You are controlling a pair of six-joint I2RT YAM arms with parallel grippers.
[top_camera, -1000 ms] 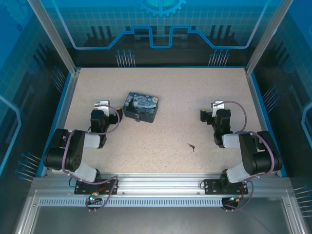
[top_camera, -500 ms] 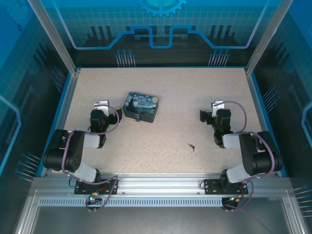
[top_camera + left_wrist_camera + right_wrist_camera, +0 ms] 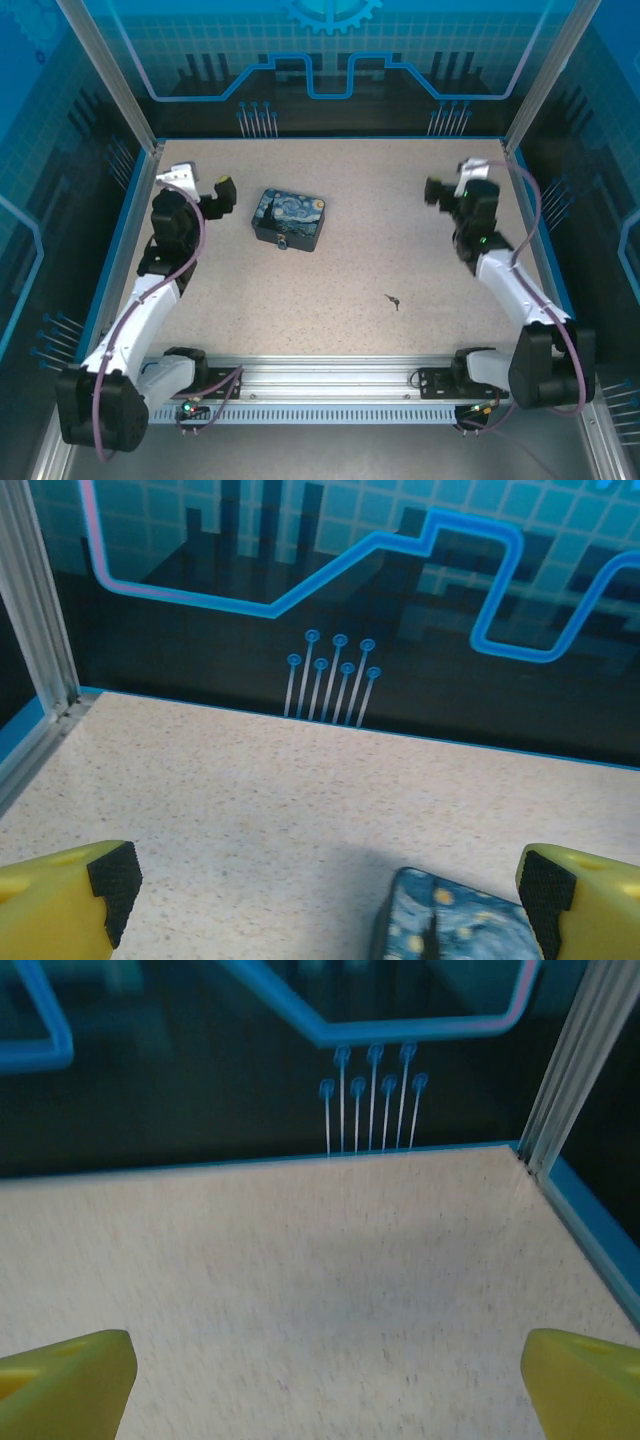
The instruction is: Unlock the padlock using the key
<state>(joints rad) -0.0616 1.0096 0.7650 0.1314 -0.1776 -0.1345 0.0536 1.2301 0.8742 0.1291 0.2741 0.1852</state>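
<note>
Our right gripper (image 3: 452, 182) and left gripper (image 3: 198, 180) gape wide, empty; the tiny dark metal key (image 3: 394, 300) lies nearer the right, toward its base, the small dark metal padlock (image 3: 283, 243) against the starry-painted tin (image 3: 295, 212)

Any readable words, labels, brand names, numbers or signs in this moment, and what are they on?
No text can be read anywhere.
The tin: a starry-night painting, no legible words.
The back wall: blue circuit lines and a gear graphic, no lettering.
The padlock and key: too small to show any marking.
</note>
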